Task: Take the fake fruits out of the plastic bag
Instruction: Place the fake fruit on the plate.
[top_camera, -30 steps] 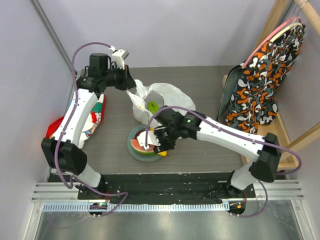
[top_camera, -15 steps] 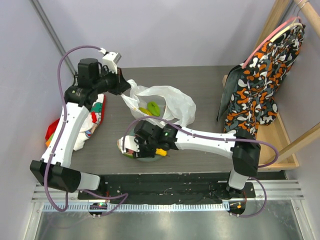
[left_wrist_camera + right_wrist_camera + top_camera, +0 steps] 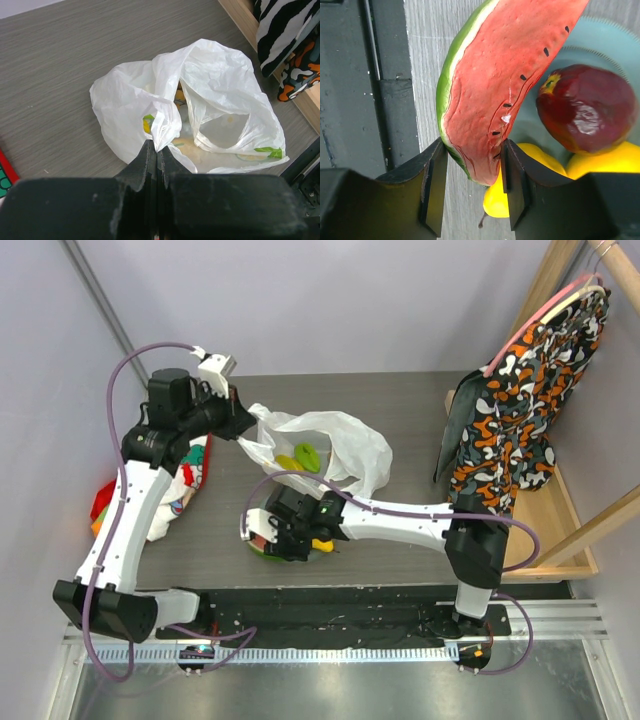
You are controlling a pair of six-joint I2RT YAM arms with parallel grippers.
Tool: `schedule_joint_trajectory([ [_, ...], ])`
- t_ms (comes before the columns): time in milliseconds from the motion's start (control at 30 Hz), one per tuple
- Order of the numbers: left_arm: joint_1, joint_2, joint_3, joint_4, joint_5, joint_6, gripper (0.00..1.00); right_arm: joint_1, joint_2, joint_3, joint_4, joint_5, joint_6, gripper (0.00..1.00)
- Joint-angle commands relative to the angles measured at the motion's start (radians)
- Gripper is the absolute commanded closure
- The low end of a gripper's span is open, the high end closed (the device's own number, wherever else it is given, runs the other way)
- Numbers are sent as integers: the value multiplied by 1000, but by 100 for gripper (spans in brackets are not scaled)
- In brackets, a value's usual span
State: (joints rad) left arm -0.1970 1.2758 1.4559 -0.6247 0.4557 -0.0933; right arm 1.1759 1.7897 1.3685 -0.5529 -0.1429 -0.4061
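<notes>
Grey wood-grain table [image 3: 410, 400] carries the plastic bag [image 3: 210, 100] near its centre, mouth gaping, with a green fruit [image 3: 307, 454] and a yellow fruit [image 3: 288, 462] inside. At the bag's 10 o'clock edge the left gripper [image 3: 156, 149] has its fingers pressed together on a twist of the film. At the bag's 6 o'clock sits a teal plate [image 3: 605, 45] holding a dark red apple [image 3: 585, 107] and yellow pieces [image 3: 605, 160]. The right gripper [image 3: 472, 165] pinches the watermelon slice [image 3: 495, 90] at the plate's rim.

I count: one plastic bag [image 3: 210, 75], one plate [image 3: 600, 45], one watermelon slice [image 3: 490, 100], one dark red apple [image 3: 587, 107]. Yellow pieces [image 3: 600, 160] on plate, number unclear. Showing in the bag: one yellow fruit [image 3: 288, 461], one green fruit [image 3: 307, 454].
</notes>
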Motion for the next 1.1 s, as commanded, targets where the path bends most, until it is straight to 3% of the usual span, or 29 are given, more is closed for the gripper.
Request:
schedule_joint_trajectory([
  [0, 7, -38, -6, 39, 4, 12, 100, -18, 27, -2, 30, -17, 55, 94],
  [267, 11, -46, -22, 48, 20, 4, 100, -45, 22, -74, 100, 45, 121, 88],
  [400, 11, -43, -22, 51, 40, -3, 100, -47, 22, -71, 107, 48, 119, 61],
  [567, 11, -39, -20, 57, 51, -14, 100, -44, 20, -46, 94, 45, 113, 49],
  [767, 13, -29, -16, 62, 72, -20, 100, -44, 4, 18, -16, 42, 99, 27],
  [1067, 11, -12, 18, 37, 97, -20, 100, -102, -55, 328, -407, -43, 18, 28],
])
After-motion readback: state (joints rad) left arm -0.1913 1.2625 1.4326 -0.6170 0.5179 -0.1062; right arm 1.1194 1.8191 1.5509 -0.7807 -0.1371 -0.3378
